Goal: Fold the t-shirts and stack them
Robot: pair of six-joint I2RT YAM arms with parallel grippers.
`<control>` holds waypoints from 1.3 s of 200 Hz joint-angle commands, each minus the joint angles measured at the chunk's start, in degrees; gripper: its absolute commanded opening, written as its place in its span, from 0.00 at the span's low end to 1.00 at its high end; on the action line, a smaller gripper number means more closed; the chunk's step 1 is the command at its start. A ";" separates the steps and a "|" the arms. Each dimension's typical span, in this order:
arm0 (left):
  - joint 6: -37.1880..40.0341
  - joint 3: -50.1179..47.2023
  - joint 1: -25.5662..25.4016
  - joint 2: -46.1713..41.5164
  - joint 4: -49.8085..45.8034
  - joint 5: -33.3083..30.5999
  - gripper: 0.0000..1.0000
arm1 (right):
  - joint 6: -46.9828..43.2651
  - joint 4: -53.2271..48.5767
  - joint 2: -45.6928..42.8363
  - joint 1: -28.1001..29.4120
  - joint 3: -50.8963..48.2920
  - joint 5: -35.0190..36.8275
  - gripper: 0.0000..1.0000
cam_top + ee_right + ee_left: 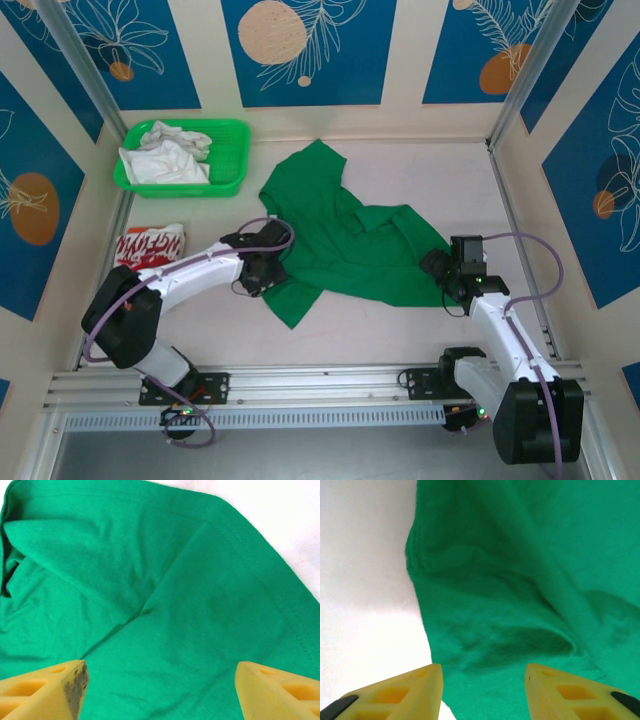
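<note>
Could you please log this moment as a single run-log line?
green t-shirt: crumpled, unfolded, mid-table | left gripper: open, empty, over its edge | right gripper: open, empty, over its hem | red t-shirt: table's left side

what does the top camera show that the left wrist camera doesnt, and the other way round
The top camera adds a green basket holding white cloth, a red printed shirt near the left wall, and the right pincer at the right edge of the cloth. The left wrist camera adds a close look at yellow fingers standing apart above a creased shirt edge. Both share the crumpled green shirt, the pale table and the left pincer.
</note>
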 commanded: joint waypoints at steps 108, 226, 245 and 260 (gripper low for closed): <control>-5.88 -2.93 -0.13 8.71 3.08 6.61 0.29 | -0.76 0.51 0.04 0.19 1.39 -0.25 0.78; -2.77 -5.23 4.25 1.74 0.28 -0.60 0.00 | 0.18 -4.54 -0.90 -2.34 1.78 0.89 0.77; -1.36 -6.67 6.59 0.46 1.57 -1.27 0.00 | 0.73 -5.63 -3.16 -4.70 -0.15 -0.15 0.75; -0.68 -6.82 8.38 0.20 1.54 -1.10 0.00 | 1.23 -5.55 -4.14 -6.10 -1.45 -2.99 0.74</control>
